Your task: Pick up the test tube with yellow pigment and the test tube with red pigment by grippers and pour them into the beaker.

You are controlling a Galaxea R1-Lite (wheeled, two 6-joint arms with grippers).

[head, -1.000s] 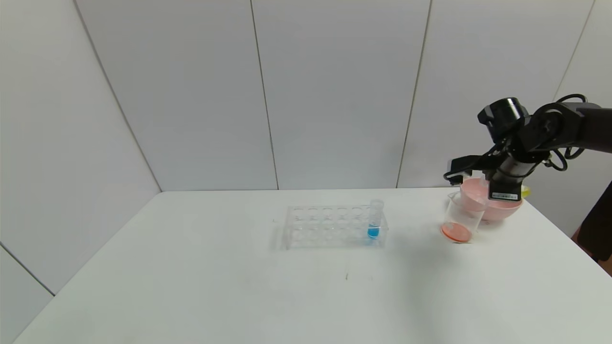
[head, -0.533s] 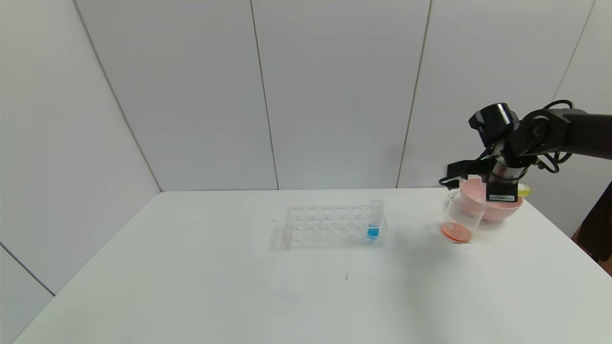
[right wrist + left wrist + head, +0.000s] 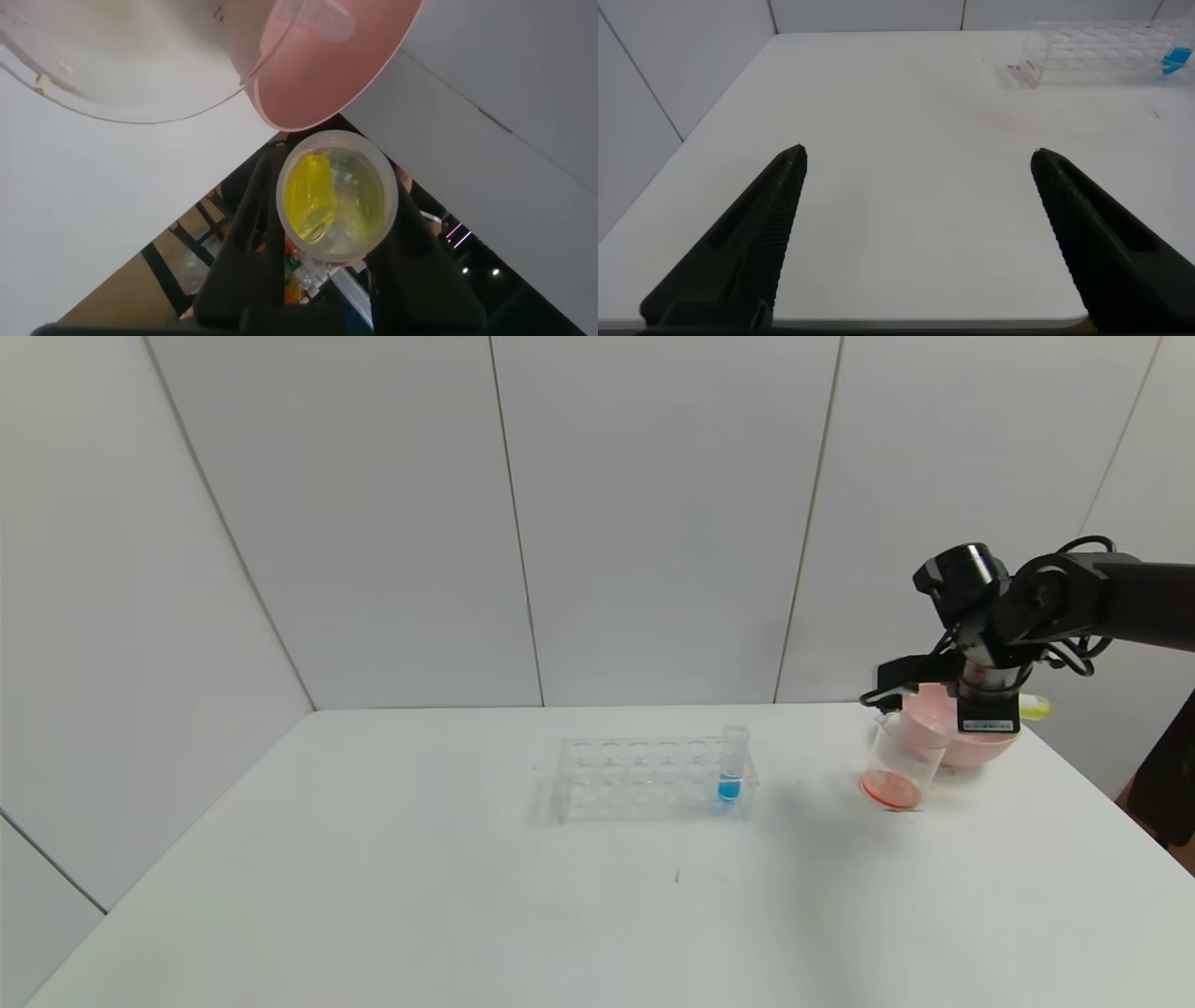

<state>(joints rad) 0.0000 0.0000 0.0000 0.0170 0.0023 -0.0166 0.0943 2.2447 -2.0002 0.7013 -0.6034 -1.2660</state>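
Over the pink bowl (image 3: 971, 742) | my right gripper (image 3: 988, 707) clamped on the yellow-pigment test tube (image 3: 334, 194) | left gripper (image 3: 915, 233) idle, fingers apart | step: yellow pour | next: shift to the beaker (image 3: 898, 761), already holding red, and tip

No text, number or brand can be read anywhere. The one label in sight is a small white sticker with dark print on the black body of the right hand (image 3: 988, 714), at the right of the head view; its characters are too small to make out. The tube rack (image 3: 649, 779) at mid-frame and the beaker (image 3: 898, 761) show no legible markings.
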